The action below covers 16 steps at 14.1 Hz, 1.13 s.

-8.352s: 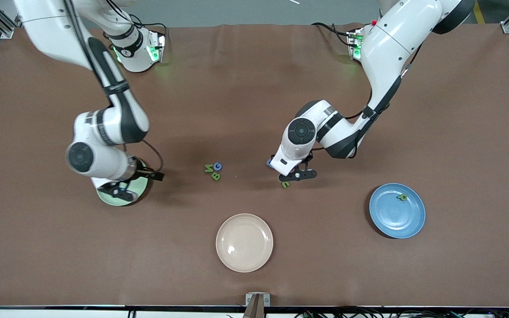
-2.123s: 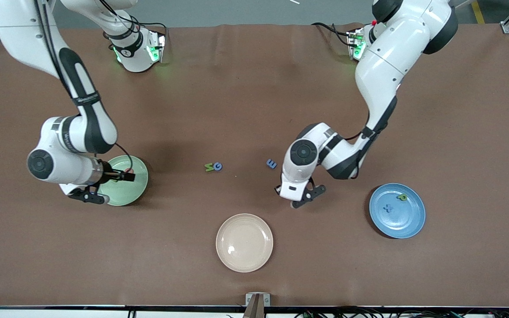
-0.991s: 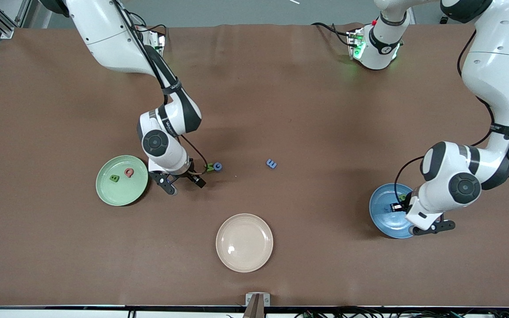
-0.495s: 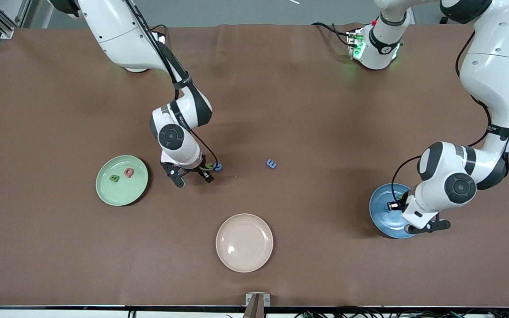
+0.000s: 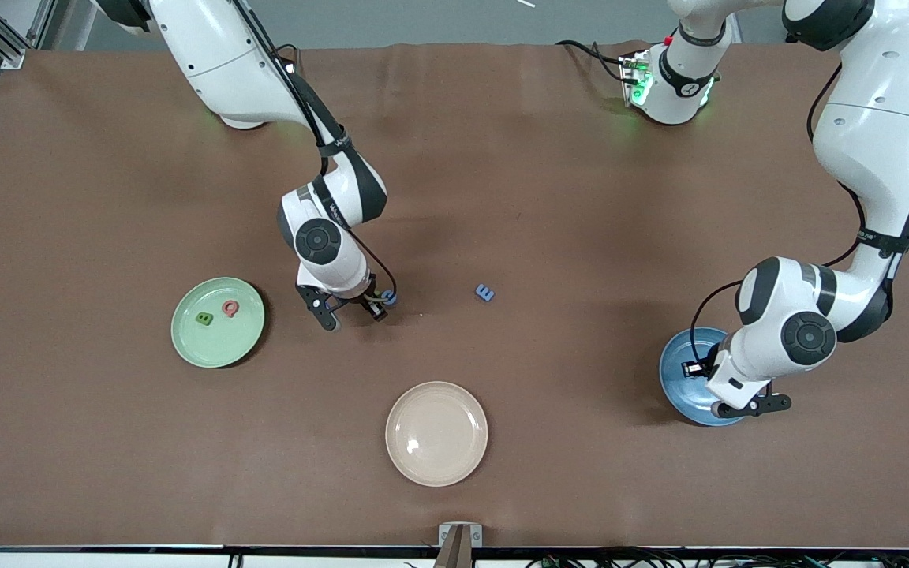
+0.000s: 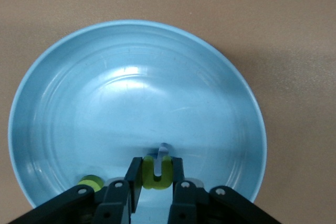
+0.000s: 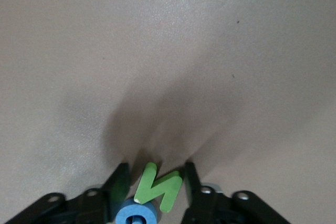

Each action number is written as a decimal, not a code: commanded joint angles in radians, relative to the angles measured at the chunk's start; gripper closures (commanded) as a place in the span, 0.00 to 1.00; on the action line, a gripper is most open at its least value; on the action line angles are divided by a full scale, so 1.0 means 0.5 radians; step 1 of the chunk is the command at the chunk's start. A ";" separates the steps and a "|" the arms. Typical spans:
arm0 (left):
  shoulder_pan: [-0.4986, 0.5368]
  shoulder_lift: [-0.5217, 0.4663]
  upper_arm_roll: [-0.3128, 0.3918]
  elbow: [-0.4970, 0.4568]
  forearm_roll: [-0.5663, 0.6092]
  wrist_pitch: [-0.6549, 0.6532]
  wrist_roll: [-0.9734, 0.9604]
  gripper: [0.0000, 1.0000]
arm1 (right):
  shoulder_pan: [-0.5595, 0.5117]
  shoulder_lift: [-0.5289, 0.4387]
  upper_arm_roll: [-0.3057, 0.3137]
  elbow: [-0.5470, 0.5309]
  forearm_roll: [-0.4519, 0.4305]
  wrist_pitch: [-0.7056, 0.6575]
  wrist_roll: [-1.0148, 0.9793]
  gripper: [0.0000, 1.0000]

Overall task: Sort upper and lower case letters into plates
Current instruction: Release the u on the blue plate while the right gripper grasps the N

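A: Where is each claw?

B: The left claw [image 6: 156, 184] hangs over the blue plate [image 5: 679, 385], at the left arm's end of the bench [image 5: 581, 197]. Its fingers [image 6: 134, 179] are narrowed on a yellow-green letter [image 6: 156, 171]. A second yellow-green piece [image 6: 89, 183] lies in the same plate near its rim.

A: And the right one?

B: The right claw [image 7: 153, 184] is down at the middle of the bench, fingers [image 7: 119, 182] set apart on either side of a green letter N [image 7: 157, 186], with a blue ring-shaped letter [image 7: 136, 213] touching the N. I cannot tell whether the pads touch the N.

A: The other plate?

B: The mint green plate [image 5: 218, 347] sits toward the right arm's end, with a green letter [image 5: 203, 319] and a red letter [image 5: 230, 308] in it. A blue E [image 5: 485, 293] lies alone between the arms. A cream plate [image 5: 436, 433] sits nearer the front camera.
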 commanded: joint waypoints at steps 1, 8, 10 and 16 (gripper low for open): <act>0.001 -0.006 -0.012 -0.011 0.032 0.018 -0.031 0.28 | 0.045 0.016 -0.018 -0.015 0.000 0.002 0.082 0.79; -0.002 -0.077 -0.097 -0.017 0.026 -0.055 -0.043 0.00 | -0.105 -0.033 -0.030 -0.003 -0.018 -0.044 -0.270 1.00; -0.008 -0.098 -0.250 -0.014 0.029 -0.223 -0.101 0.00 | -0.218 -0.119 -0.030 -0.006 -0.018 -0.163 -0.567 0.99; -0.320 -0.092 -0.380 -0.017 0.032 -0.310 -0.833 0.00 | -0.685 -0.358 -0.030 -0.045 -0.021 -0.526 -1.454 0.99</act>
